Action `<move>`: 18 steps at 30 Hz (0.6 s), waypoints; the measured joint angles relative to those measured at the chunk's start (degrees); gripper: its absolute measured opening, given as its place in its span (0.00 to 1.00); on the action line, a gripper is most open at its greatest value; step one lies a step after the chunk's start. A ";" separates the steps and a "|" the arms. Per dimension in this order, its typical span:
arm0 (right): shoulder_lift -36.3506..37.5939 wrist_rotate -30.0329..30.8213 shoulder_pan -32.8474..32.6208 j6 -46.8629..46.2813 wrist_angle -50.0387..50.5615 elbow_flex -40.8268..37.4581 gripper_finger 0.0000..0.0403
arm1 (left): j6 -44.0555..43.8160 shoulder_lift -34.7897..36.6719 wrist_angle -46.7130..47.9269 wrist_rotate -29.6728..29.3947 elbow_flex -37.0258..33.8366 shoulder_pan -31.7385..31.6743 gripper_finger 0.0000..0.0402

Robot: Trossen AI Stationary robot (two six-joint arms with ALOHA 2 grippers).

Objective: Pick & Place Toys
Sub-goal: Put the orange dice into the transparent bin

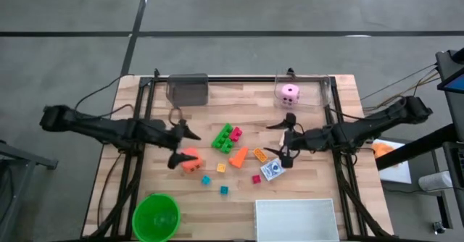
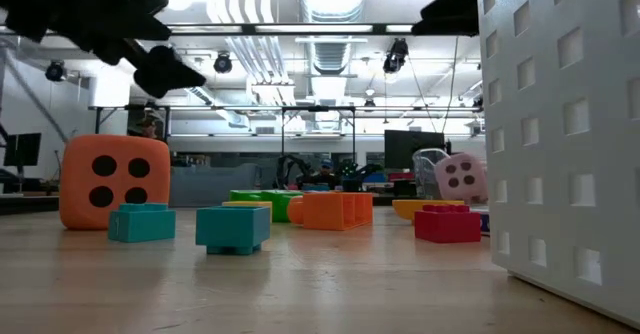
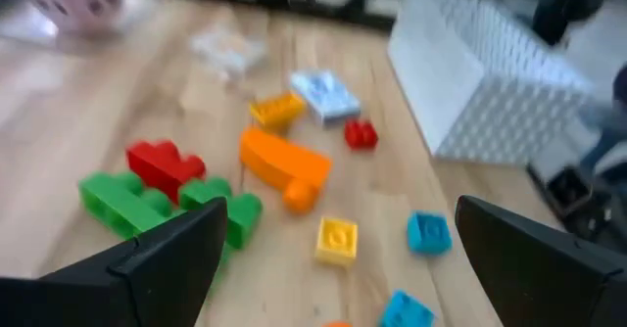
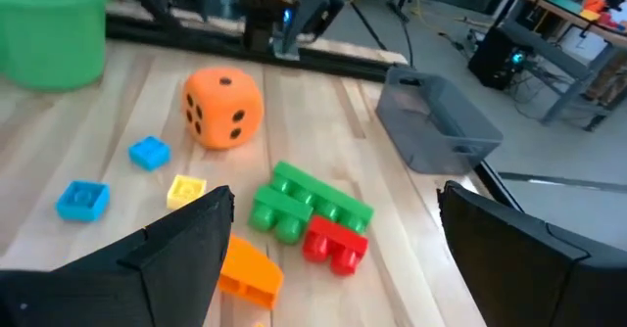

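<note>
Two grippers hung open and empty over your table (image 1: 145, 101): your left gripper (image 1: 179, 146) had its fingers spread just above the orange holed cube (image 1: 190, 159), and your right gripper (image 1: 284, 138) stood wide over the small printed card (image 1: 272, 171). Beside that cube lay the green bricks (image 1: 226, 137) and the orange cone (image 1: 238, 156), with tiny teal cubes (image 1: 206, 180) near it. Your pink dotted die (image 1: 289, 94) sat well apart.

Toys (image 1: 230, 138) scattered mid-table; pink die (image 1: 289, 93) at far edge.
</note>
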State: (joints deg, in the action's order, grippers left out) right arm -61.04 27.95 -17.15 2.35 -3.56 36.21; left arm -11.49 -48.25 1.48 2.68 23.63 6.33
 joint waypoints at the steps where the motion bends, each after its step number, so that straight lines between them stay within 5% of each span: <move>1: -0.16 0.93 -0.65 -0.16 0.27 0.00 0.87 | -0.04 -2.47 2.28 -1.14 2.08 1.22 1.00; 11: -0.25 10.14 -8.68 -3.68 5.39 -0.02 0.87 | -4.40 -22.08 28.69 -15.00 23.67 11.29 1.00; 18: -0.22 14.46 -15.03 -5.65 6.83 -0.94 0.87 | -13.10 -32.30 45.14 -16.32 33.96 14.17 1.00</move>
State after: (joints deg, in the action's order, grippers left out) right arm -61.25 42.41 -32.18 -3.31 3.26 35.27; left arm -24.58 -80.55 46.62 -13.64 57.59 20.50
